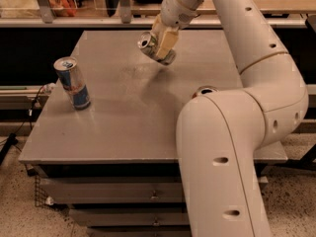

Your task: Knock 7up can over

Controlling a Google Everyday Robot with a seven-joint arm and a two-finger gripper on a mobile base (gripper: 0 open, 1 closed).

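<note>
- The gripper (163, 49) hangs over the far middle of the table, its jaws pinching the 7up can (148, 44); one pale finger (166, 37) lies across the can's side.
- The 7up can is tilted well off upright. Its silver top faces left and slightly up, and its lower end points down and right toward the table surface. Whether that lower end touches the table cannot be told.
- The white robot arm (247, 38) rises from the gripper's wrist to the top of the view, bends down on the right, and ends in a thick segment that fills the near right of the scene.
- The arm's shadow falls on the grey table (123, 127), just nearer than the held can.
- A blue-and-silver slim can (73, 84) stands upright near the table's left edge, well apart from the gripper and nearer than it.
- The top of another can (205, 90) peeks out at the right of the table, just behind the thick arm segment; the rest of it is hidden.
- Drawer fronts (148, 196) are stacked under the tabletop, above a speckled floor (19, 201).
- A dark cable (22, 125) trails down beside the table's left edge.
- An orange bag (61, 1) sits on the far left behind a rail.
</note>
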